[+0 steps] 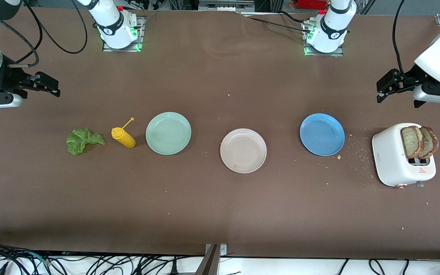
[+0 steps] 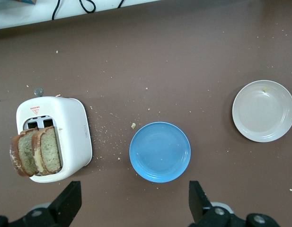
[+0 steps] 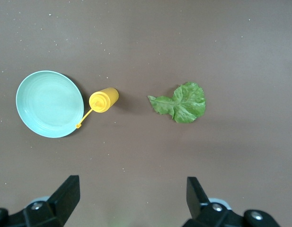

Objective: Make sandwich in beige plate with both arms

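Observation:
The beige plate (image 1: 243, 150) lies bare at the table's middle; it also shows in the left wrist view (image 2: 263, 110). Two brown bread slices (image 1: 418, 142) stand in a white toaster (image 1: 401, 156) at the left arm's end, also in the left wrist view (image 2: 36, 151). A green lettuce leaf (image 1: 81, 140) lies at the right arm's end, also in the right wrist view (image 3: 180, 102). My left gripper (image 1: 381, 92) is open and empty, up over bare table farther from the front camera than the toaster. My right gripper (image 1: 54, 87) is open and empty, up over bare table farther than the lettuce.
A blue plate (image 1: 322, 134) lies between the beige plate and the toaster. A mint-green plate (image 1: 168, 133) and a yellow squeeze bottle (image 1: 123, 137) on its side lie between the beige plate and the lettuce. Crumbs are scattered by the toaster.

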`<control>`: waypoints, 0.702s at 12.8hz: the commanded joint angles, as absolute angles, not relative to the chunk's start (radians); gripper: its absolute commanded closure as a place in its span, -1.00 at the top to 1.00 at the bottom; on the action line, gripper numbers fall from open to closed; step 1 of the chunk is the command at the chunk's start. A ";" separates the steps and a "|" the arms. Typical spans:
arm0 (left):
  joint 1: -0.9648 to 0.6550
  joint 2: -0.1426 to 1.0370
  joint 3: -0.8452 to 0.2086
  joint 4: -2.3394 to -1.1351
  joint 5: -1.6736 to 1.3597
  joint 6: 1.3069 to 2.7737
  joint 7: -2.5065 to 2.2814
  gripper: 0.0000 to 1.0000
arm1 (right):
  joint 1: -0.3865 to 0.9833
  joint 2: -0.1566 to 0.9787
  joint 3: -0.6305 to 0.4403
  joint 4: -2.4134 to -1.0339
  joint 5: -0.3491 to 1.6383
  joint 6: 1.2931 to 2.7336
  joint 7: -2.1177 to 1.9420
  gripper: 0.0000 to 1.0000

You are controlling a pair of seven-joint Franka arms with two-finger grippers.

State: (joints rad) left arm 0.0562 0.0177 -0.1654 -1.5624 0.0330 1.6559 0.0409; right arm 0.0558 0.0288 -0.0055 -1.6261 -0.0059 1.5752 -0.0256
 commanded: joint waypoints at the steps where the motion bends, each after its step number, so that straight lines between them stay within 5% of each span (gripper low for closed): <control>1: 0.058 0.035 -0.173 -1.543 0.052 1.646 0.057 1.00 | 0.060 0.031 -0.006 -1.617 -0.018 1.575 -0.037 1.00; 9: 0.061 0.034 -0.173 -1.543 0.046 1.644 0.081 1.00 | 0.060 0.031 -0.006 -1.615 -0.018 1.574 -0.037 1.00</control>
